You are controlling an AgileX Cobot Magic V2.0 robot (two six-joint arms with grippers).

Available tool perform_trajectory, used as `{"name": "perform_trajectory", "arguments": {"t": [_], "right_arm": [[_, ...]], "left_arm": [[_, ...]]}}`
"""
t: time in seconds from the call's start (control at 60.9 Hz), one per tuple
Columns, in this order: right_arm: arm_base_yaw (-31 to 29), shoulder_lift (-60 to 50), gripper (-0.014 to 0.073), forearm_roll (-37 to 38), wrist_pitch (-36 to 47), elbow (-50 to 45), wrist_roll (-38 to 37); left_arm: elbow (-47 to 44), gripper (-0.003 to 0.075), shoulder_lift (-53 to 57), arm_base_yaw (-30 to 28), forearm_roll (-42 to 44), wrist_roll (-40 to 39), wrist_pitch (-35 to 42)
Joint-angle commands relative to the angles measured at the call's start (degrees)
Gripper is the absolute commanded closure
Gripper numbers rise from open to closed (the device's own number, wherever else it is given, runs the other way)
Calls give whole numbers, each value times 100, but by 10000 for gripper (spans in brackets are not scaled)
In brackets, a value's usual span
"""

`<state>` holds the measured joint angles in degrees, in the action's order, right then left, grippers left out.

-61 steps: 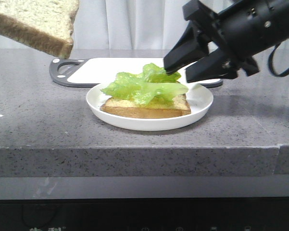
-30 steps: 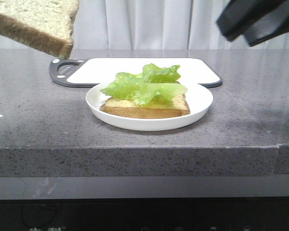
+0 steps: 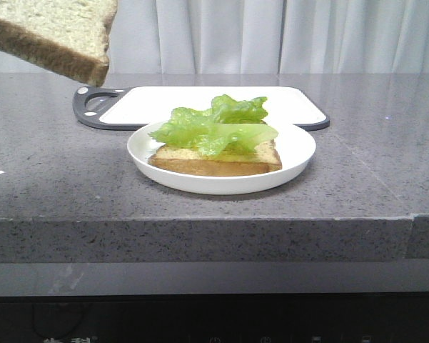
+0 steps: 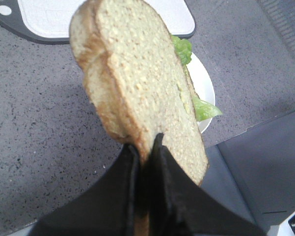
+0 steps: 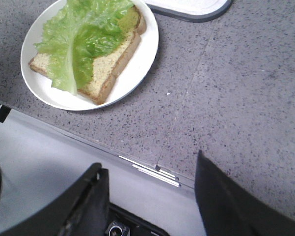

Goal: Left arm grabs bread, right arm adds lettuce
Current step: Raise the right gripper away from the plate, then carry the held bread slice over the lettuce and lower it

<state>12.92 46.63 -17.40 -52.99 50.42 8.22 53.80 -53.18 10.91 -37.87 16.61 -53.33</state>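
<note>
The bread (image 3: 50,32) hangs in the air at the front view's upper left, a thick slice with pale crumb and brown crust. In the left wrist view my left gripper (image 4: 146,145) is shut on the bread's (image 4: 137,83) lower edge. The lettuce (image 3: 214,127) lies on a thinner toasted slice (image 3: 214,163) on a white plate (image 3: 296,153) mid-counter. In the right wrist view my right gripper (image 5: 149,169) is open and empty above the counter's front edge, apart from the lettuce (image 5: 83,34) and plate (image 5: 137,64). Neither arm shows in the front view.
A white cutting board with a dark rim (image 3: 200,100) lies just behind the plate. The grey stone counter's front edge (image 3: 200,229) runs across the front view. A pale curtain hangs behind the counter.
My right gripper has risen up and to the right out of the front view, leaving the lettuce on the toasted slice. The held bread has not moved.
</note>
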Motion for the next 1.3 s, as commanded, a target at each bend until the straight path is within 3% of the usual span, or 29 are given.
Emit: {"name": "perform_trajectory", "arguments": {"t": [0.0, 0.131, 0.427, 0.574, 0.952, 1.28], "right_arm": [[-30, -334, 179, 6, 433, 8, -54], [-30, -509, 179, 10, 520, -115, -49], [-30, -509, 179, 10, 547, -164, -49], [-30, -509, 179, 10, 541, -175, -44], [-30, -509, 179, 28, 541, -175, -38], [-30, -509, 179, 28, 541, -175, -38]], "left_arm": [[143, 741, 47, -24, -267, 0, 544], [140, 741, -65, -24, -709, 98, 699], [140, 741, -1075, 213, -3186, 2183, 536], [272, 741, -1782, 238, -3907, 2862, 250], [1163, 741, -3609, 238, -4142, 3171, -711], [1286, 741, -4302, 238, -4178, 3171, -1024]]}}
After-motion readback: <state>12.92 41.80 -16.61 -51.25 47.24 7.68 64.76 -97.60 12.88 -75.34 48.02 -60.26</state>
